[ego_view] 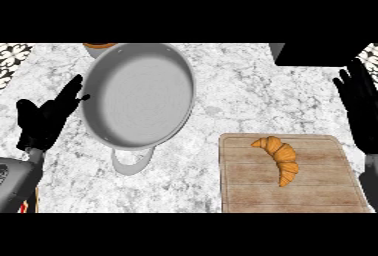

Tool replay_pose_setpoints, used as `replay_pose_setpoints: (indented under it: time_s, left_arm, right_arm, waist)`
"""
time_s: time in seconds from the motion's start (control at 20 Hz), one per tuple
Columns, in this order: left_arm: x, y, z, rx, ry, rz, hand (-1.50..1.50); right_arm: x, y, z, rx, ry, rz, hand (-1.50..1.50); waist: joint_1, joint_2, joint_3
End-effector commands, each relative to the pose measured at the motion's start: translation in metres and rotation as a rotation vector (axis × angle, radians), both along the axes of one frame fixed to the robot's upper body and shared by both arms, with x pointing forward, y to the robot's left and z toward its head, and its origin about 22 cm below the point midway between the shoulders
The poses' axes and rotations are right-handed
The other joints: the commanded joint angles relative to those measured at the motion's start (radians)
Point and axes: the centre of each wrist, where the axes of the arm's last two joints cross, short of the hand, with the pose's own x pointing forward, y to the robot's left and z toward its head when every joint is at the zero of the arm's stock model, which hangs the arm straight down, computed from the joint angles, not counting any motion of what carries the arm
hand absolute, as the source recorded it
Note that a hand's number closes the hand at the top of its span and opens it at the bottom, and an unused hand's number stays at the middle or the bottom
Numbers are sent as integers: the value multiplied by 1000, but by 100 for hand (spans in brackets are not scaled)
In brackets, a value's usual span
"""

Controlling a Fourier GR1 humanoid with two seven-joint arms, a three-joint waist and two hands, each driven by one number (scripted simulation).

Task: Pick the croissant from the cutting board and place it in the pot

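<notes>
The step in hand looked to be the reach for the croissant, not yet begun. It would go best if the right robot hand dropped inward and down over the pastry's thick middle, fingers straddling the curve across its width and not along it, since the tapered ends would likely slip or break.

The croissant lay on the cutting board, to the inner side of the right robot hand and nearer the robot's body than its fingertips, apart from it and untouched. That robot hand stood at the view's right edge with its fingers straight and spread, holding nothing.

Farther off, the left robot hand showed at the left side, fingers likewise straight and empty, its fingertips just beside the rim of the pot. The pot sat on the table, well apart from the croissant and clear inside, so the carry would cross from the board toward it.
</notes>
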Motion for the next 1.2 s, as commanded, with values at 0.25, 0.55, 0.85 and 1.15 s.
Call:
replay_pose_setpoints:
  time_s: [0.25, 0.55, 0.85, 1.15]
  left_arm:
    - [-37, 31, -16, 127, -31, 248, 0]
    - [-76, 31, -50, 81, 38, 263, 0]
    - [-82, 15, -43, 66, 12, 265, 0]
    - [-70, 11, -45, 72, 16, 239, 0]
  right_arm:
    - [-38, -80, -32, -164, 405, 59, 150]
    - [-80, -85, -50, -740, -103, -15, -150]
    - [-100, -78, -42, -715, -68, 79, -150]
    - [-56, -73, 34, -856, 101, 192, -150]
  waist:
    - [15, 33, 20]
    - [-10, 23, 22]
    - [-6, 36, 19]
    - [7, 41, 17]
